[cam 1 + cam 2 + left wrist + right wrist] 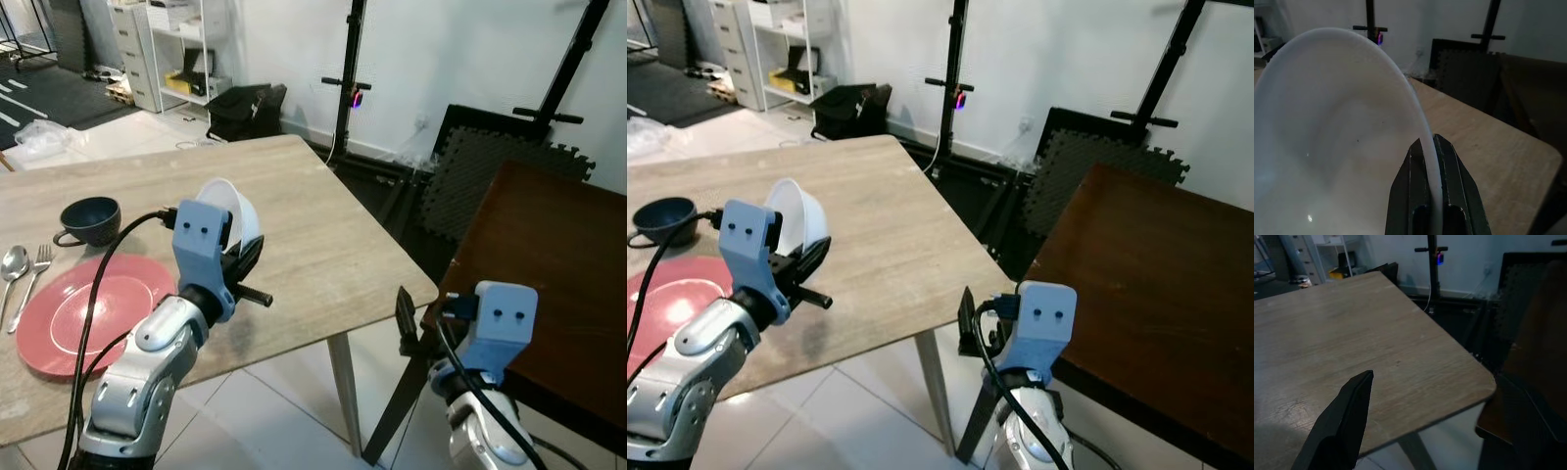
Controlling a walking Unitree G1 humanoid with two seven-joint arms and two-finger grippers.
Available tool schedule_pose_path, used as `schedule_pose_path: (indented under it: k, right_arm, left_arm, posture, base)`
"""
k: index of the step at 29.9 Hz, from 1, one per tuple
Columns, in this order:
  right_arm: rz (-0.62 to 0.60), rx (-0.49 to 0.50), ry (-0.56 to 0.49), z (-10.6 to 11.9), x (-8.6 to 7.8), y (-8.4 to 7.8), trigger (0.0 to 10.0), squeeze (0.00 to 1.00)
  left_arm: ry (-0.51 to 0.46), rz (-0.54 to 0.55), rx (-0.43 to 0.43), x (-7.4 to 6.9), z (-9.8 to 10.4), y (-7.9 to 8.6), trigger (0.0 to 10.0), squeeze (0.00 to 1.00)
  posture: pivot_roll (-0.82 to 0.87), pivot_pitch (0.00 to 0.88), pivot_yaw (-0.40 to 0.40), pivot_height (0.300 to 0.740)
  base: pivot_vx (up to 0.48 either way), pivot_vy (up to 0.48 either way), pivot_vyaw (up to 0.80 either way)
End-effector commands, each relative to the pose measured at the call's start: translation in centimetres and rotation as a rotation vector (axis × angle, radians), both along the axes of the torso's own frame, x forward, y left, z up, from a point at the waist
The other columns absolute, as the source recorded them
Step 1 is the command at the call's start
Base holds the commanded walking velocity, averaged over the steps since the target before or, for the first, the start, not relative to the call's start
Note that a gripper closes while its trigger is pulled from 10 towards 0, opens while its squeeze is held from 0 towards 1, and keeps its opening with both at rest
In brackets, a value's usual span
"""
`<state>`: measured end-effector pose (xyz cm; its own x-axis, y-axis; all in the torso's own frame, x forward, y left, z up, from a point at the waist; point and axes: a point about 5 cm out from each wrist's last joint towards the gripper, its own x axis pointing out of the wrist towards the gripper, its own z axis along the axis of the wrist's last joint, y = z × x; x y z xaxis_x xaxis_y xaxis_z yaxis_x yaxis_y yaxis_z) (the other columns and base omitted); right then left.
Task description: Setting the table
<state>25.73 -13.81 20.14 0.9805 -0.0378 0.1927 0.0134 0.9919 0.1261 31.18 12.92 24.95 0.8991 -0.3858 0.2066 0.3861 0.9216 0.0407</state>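
A white bowl (235, 215) is held tipped on its side above the wooden table (313, 235), its rim pinched between the two black fingers (1449, 191) of the left gripper (1431, 186), which are closed tight on the thin edge. The bowl is raised over the table near its front edge, just beside a red plate (88, 308) that lies flat on the tabletop toward the robot's left. Beyond the plate, a dark blue cup (90, 220) is set upright on the table. A spoon (12, 266) and a fork (34, 269) are laid side by side just to the left of the plate. The right gripper (1440, 421) is held low off the table's right corner, in the gap between the wooden table and a dark brown table (558, 264); its fingers are spread wide apart and nothing is held between them. Below, a pale tiled floor (265, 411) is seen. Behind the tables, black stands (345, 88) are placed against a white wall, with dark foam mats (490, 166) leaning there, a black bag (245, 110) on the floor, and white shelves (176, 49) further back.
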Motion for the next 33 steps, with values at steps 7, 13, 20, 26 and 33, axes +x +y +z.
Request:
schedule_pose_path:
  k: [7,13,20,26,33]
  right_arm:
    - [-0.005,0.002,0.023,-0.44,-0.15,-0.04,10.0,0.00]
    - [-0.008,0.006,0.026,-0.51,-0.18,-0.05,10.0,0.00]
    - [-0.002,0.016,0.033,-0.60,-0.15,0.01,10.0,0.00]
    - [-0.004,0.016,0.034,-0.62,-0.10,-0.02,10.0,0.00]
    - [-0.005,0.012,0.033,-0.60,-0.15,-0.04,10.0,0.00]
  left_arm:
    - [0.021,0.011,0.023,0.07,-0.46,0.00,10.0,0.00]
    - [0.020,0.004,0.011,0.03,-0.45,-0.11,10.0,0.00]
    - [0.022,-0.006,-0.038,-0.10,-0.24,-0.18,10.0,0.00]
    - [0.011,-0.017,-0.035,-0.17,-0.13,-0.36,10.0,0.00]
    - [0.014,-0.025,-0.034,-0.19,-0.23,-0.51,10.0,0.00]
  posture:
    - [0.00,0.127,0.031,0.740]
    - [0.01,0.129,0.032,0.740]
    - [0.01,0.127,0.031,0.740]
    - [0.01,0.127,0.032,0.740]
    - [0.00,0.127,0.033,0.740]
  base:
    - [0.440,0.000,0.00]
    - [0.399,-0.260,0.00]
    - [0.085,0.000,-0.69]
    - [0.000,0.000,-0.80]
    - [0.000,0.000,-0.58]
